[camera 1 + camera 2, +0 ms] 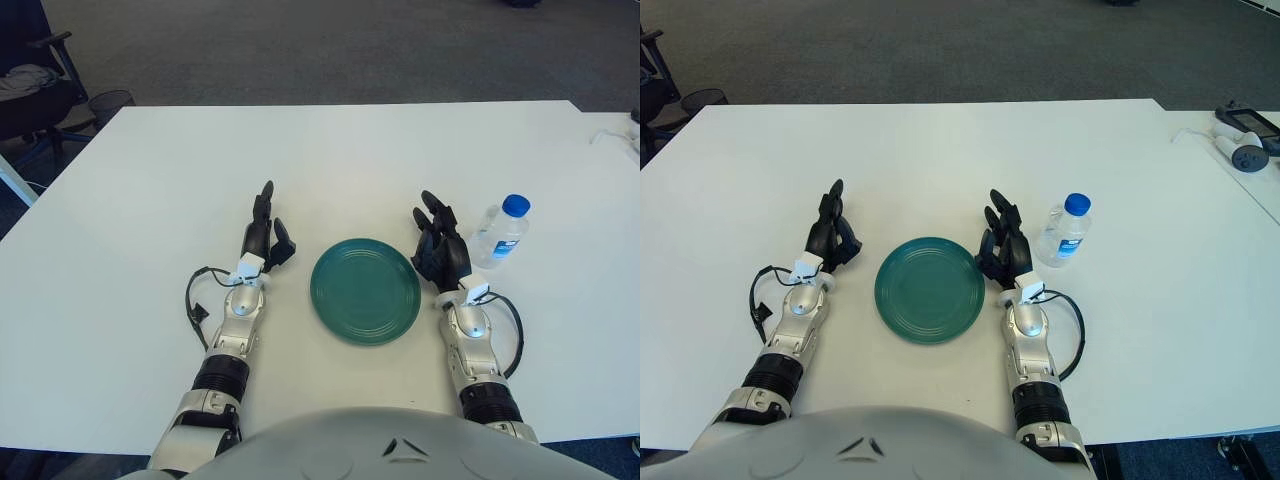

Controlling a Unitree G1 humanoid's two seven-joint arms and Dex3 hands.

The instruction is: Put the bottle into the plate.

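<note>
Bottle first: a small clear plastic water bottle with a blue cap point(500, 232) stands upright on the white table point(330, 150), to the right of the round dark green plate point(365, 290) and a little farther from the robot than the plate's middle. Bottle and plate are apart, with bare tabletop and the right hand between them. The plate lies flat near the table's near edge, in front of the robot's body, and nothing is on it.

Right hand point(438, 245) shows just right of the plate's rim and just left of the bottle. Its dark fingers point(1002, 215) point away from the robot, loosely extended and slightly bent, and they hold nothing; a gap separates them from the bottle. Left hand point(264, 232) shows just left of the plate, fingers also stretched forward and relaxed, grasping nothing. Both silver forearms run back toward the robot, each with a black cable looping at the wrist.

Farther out, a black office chair point(35, 75) stands off the table's far left corner on the grey carpet, and a white handheld controller point(1245, 152) lies on a neighbouring white surface to the far right.
</note>
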